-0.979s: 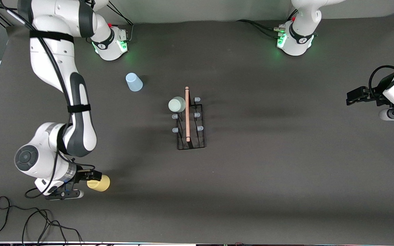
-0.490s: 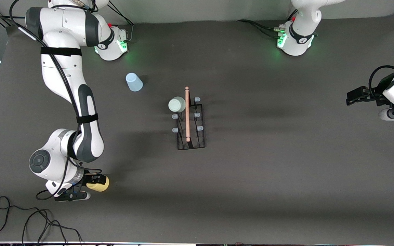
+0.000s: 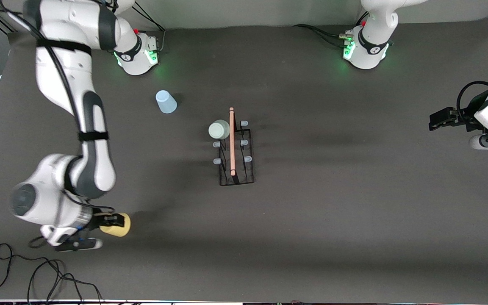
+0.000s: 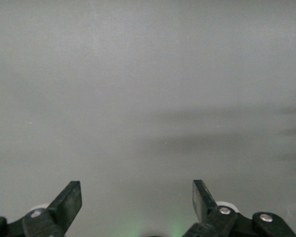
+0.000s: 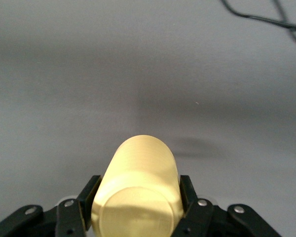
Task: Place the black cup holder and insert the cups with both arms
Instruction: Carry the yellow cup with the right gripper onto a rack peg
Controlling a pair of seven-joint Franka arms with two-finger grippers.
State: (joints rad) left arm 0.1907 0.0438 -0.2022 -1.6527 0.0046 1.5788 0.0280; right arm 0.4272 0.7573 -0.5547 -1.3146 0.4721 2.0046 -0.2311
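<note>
The black cup holder (image 3: 236, 163) stands mid-table with its wooden bar handle (image 3: 231, 142) on top. The pale green cup (image 3: 219, 129) sits upside down on one of its pegs, at the end nearer the robots' bases. The light blue cup (image 3: 165, 102) stands upside down on the table toward the right arm's base. My right gripper (image 3: 115, 223) is shut on the yellow cup (image 3: 118, 226), held upside down near the right arm's end of the table; the yellow cup (image 5: 140, 185) fills the right wrist view between the fingers (image 5: 87, 197). My left gripper (image 3: 439, 120) waits open and empty at the left arm's end; it also shows in the left wrist view (image 4: 136, 200).
Black cables (image 3: 36, 279) lie on the table nearer to the front camera than the right gripper. The two green-lit bases (image 3: 140, 53) stand along the table's edge by the robots.
My right arm has closed its gripper on the yellow cup. The left arm has not moved.
</note>
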